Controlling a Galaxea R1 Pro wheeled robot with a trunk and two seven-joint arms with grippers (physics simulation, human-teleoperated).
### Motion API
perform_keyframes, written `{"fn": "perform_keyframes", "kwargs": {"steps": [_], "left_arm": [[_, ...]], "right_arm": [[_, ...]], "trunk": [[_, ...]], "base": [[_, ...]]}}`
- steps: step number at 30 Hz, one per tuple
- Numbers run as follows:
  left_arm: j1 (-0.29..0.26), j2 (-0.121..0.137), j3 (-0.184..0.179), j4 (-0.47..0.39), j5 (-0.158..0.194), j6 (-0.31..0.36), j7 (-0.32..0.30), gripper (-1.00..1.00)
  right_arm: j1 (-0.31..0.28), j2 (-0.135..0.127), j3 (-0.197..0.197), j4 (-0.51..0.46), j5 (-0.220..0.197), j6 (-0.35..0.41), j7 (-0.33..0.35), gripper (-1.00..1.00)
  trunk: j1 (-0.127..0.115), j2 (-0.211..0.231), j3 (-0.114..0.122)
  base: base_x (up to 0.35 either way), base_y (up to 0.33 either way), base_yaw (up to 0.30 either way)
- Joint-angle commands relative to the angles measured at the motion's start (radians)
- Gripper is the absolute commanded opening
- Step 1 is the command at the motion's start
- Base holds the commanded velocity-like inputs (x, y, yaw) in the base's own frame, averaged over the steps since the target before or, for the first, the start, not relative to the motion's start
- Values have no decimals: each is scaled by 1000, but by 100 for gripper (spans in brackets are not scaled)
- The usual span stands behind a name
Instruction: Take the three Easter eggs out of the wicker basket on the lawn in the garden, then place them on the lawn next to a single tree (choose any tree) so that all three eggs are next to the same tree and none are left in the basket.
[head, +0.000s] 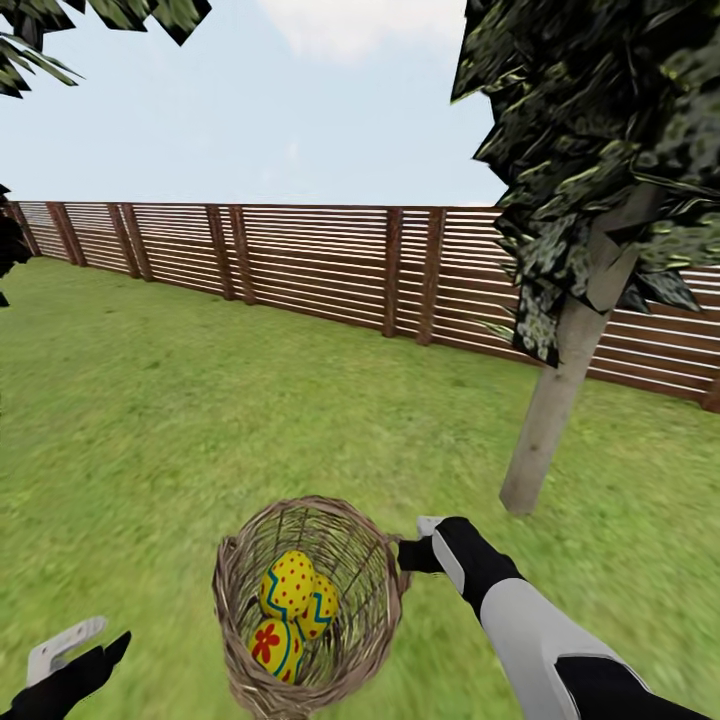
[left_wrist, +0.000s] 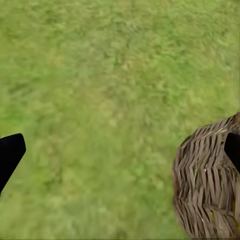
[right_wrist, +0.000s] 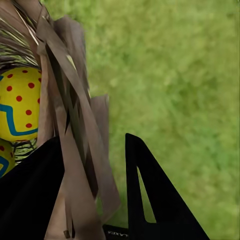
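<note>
The three Easter eggs (head: 290, 610) are still lying in the wicker basket (head: 385, 590), bottom centre; the right gripper (head: 412, 553) is pinching its rim, the left gripper (head: 80, 655) hanging open, empty.

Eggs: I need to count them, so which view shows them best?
The head view: all three eggs lie in the basket, seen from above. The right wrist view shows parts of two behind the weave; the left wrist view gives just the basket's outer wall.

Low in the head view, the upright wicker basket (head: 310, 610) above the lawn (head: 200, 420) holds three yellow Easter eggs (head: 292, 610), the tree (head: 560, 400) at right.
</note>
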Motion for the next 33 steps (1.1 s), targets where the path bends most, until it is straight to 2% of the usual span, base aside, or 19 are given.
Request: {"fn": "perform_keyframes", "kwargs": {"steps": [1, 33], "left_arm": [[0, 0, 1, -1, 6, 6, -2, 100], [1, 0, 2, -4, 6, 6, -2, 100]], "right_arm": [[-1, 1, -7, -1, -9, 5, 2, -100], [-1, 1, -6, -2, -11, 3, 0, -100]], "trunk": [[1, -1, -1], [1, -1, -1]], "base": [[334, 151, 15], [334, 151, 0]]}}
